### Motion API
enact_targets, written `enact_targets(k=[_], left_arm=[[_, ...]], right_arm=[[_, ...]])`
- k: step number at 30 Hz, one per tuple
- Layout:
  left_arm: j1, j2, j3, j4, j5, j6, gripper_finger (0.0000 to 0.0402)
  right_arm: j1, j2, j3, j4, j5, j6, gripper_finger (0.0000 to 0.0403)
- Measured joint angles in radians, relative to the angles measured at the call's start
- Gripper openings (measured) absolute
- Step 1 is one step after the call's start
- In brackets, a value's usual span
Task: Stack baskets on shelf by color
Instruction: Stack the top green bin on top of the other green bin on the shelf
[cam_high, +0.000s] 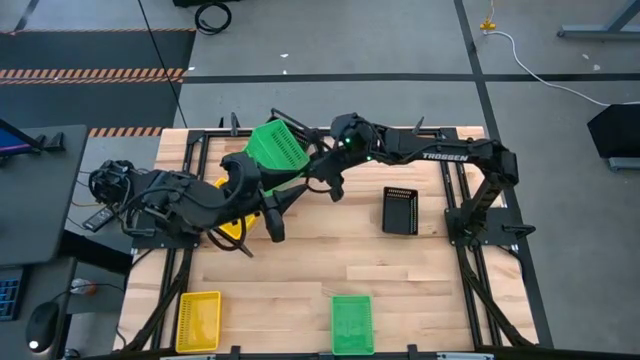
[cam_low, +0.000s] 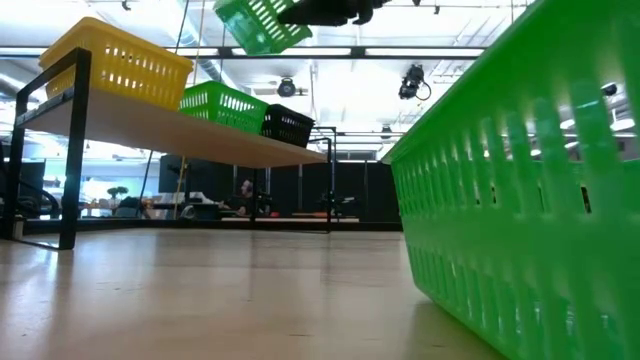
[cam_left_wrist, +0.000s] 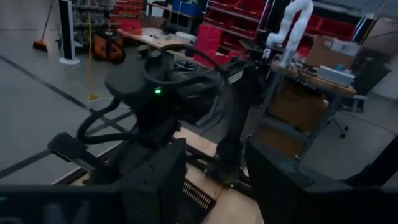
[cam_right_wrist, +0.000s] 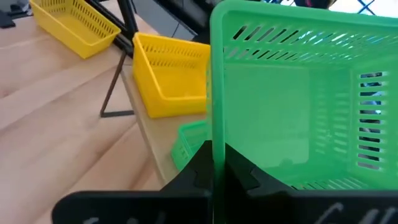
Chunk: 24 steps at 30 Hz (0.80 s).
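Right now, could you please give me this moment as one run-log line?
right gripper: shut on green basket, lifted over shelf | left gripper: open, waiting

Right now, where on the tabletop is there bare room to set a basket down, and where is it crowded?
Bare wood lies mid-table, between the black basket, the yellow basket and the green basket at the near edge. The far-left side is crowded: the right claw holds a green basket aloft over the shelf, beside the left claw.

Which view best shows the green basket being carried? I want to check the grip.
The right wrist view: the right claw pinches the carried green basket by its rim. High and low views show it aloft; the left wrist view doesn't.
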Motion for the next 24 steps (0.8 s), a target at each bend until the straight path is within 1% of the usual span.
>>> enact_targets(k=[8, 11, 18, 22, 24], left_arm=[[0.002, 0.000, 0.000, 0.025, -0.005, -0.030, 0.0172], [0.002, 0.000, 0.000, 0.048, -0.007, -0.024, 0.0172], [0.017, 0.022, 0.000, 0.092, -0.007, -0.025, 0.0172], [0.026, 0.029, 0.000, 0.095, 0.003, -0.029, 0.0172], [0.029, 0.029, 0.000, 0.097, 0.004, -0.032, 0.0172]], right_arm=[[-0.036, 0.000, -0.060, 0.075, -0.060, 0.000, 0.0012], [-0.043, 0.000, -0.100, 0.150, -0.085, 0.001, 0.0012], [-0.046, 0.000, -0.163, 0.297, -0.089, 0.011, 0.0012], [-0.046, 0.000, -0.185, 0.351, -0.081, 0.034, 0.0013], [-0.046, 0.000, -0.191, 0.350, -0.080, 0.038, 0.0016]])
